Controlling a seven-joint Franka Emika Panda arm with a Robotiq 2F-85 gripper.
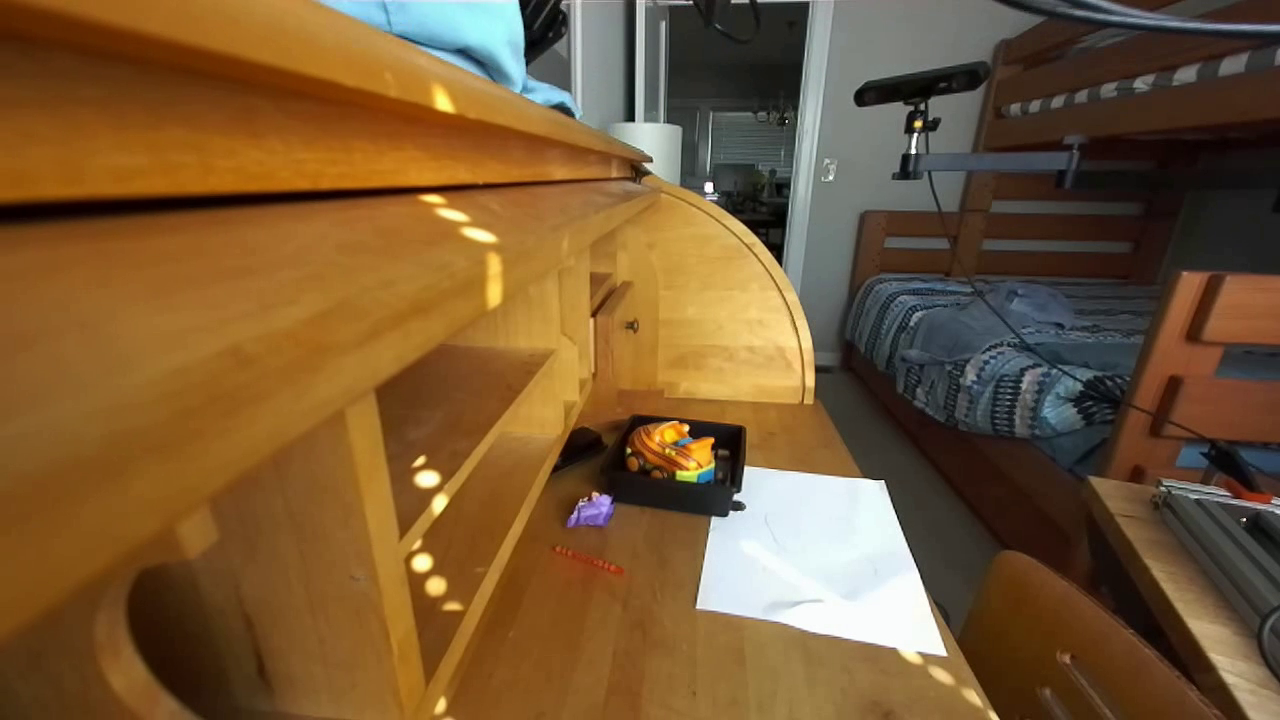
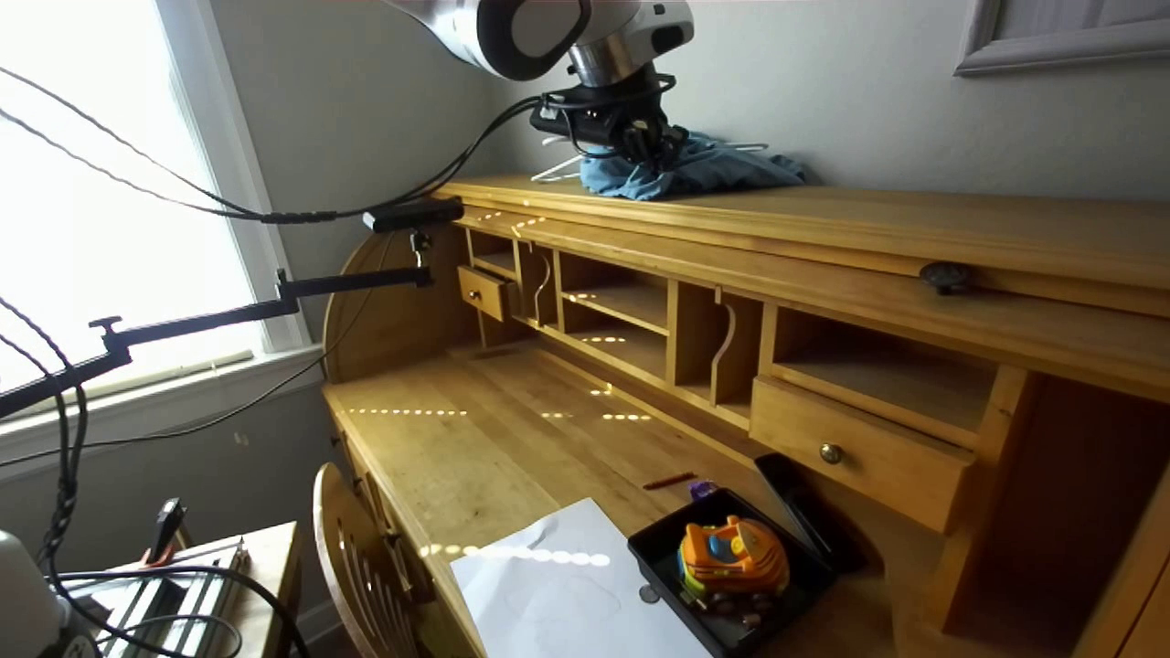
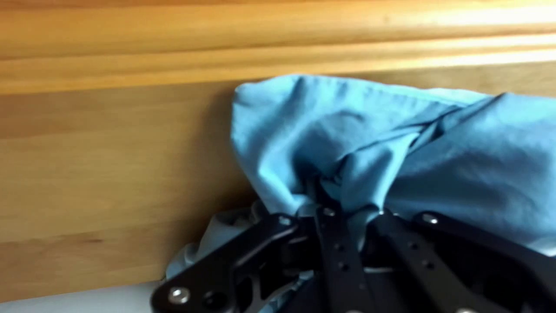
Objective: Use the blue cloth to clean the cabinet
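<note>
The blue cloth [image 2: 731, 169] lies crumpled on the flat top of the wooden cabinet [image 2: 914, 215], a roll-top desk. It also shows at the top of an exterior view [image 1: 465, 40] and fills the right of the wrist view [image 3: 473, 182]. My gripper [image 2: 654, 157] points down at the cloth above the cabinet top. In the wrist view my gripper [image 3: 345, 213] has its fingers close together, with gathered folds of cloth between them. The fingertips are partly hidden in the folds. The cabinet top [image 3: 108, 174] shows bare to the left of the cloth.
A white hanger [image 2: 559, 171] lies by the cloth. Below on the desk are a black tray [image 2: 658, 539] with an orange toy [image 2: 736, 557], white paper [image 2: 567, 585], a red crayon [image 1: 588, 559] and a purple item [image 1: 591, 510]. A black camera [image 2: 413, 214] stands on an arm.
</note>
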